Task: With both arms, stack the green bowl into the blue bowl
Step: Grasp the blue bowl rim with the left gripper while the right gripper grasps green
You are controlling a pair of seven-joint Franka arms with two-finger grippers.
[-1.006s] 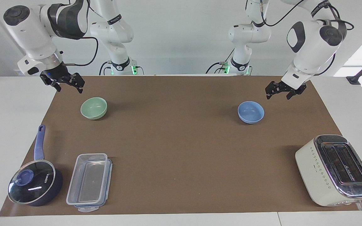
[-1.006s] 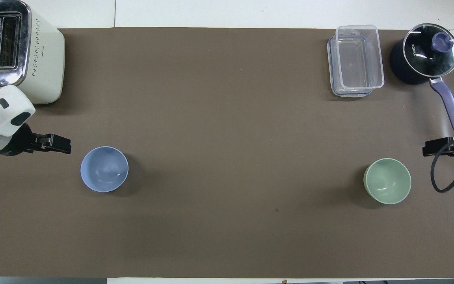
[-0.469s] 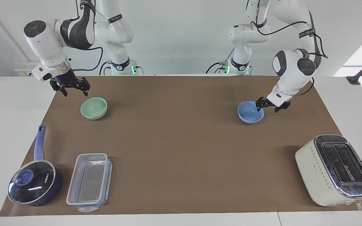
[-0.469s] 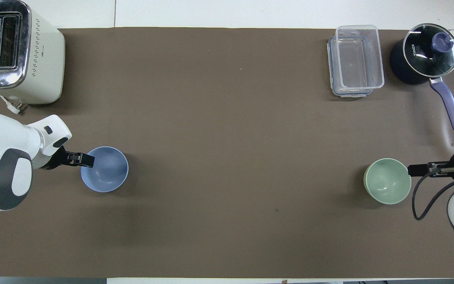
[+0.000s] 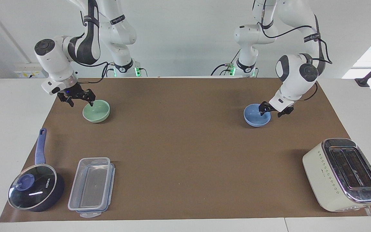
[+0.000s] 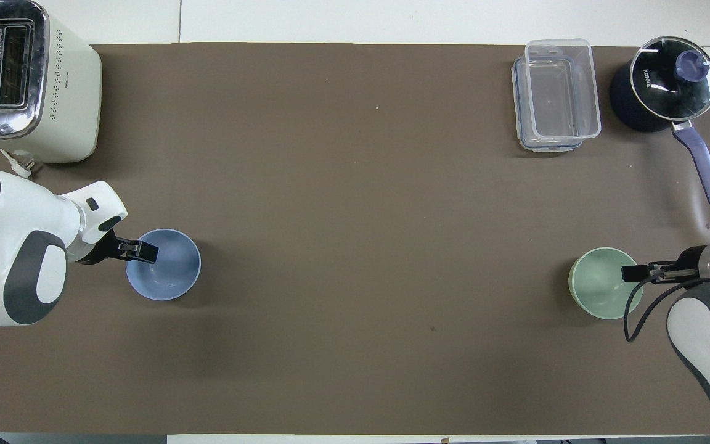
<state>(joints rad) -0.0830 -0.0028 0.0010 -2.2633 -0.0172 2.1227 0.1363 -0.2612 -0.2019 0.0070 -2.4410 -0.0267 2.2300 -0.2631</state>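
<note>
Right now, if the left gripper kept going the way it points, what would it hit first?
Probably the small round light-blue plastic bowl: the left gripper points down at its rim, one finger inside and one outside, though contact is hard to judge.

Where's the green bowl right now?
The green bowl sits on the brown mat toward the right arm's end of the table, nearer to the robots than the clear container, with the right end effector at its rim.
</note>
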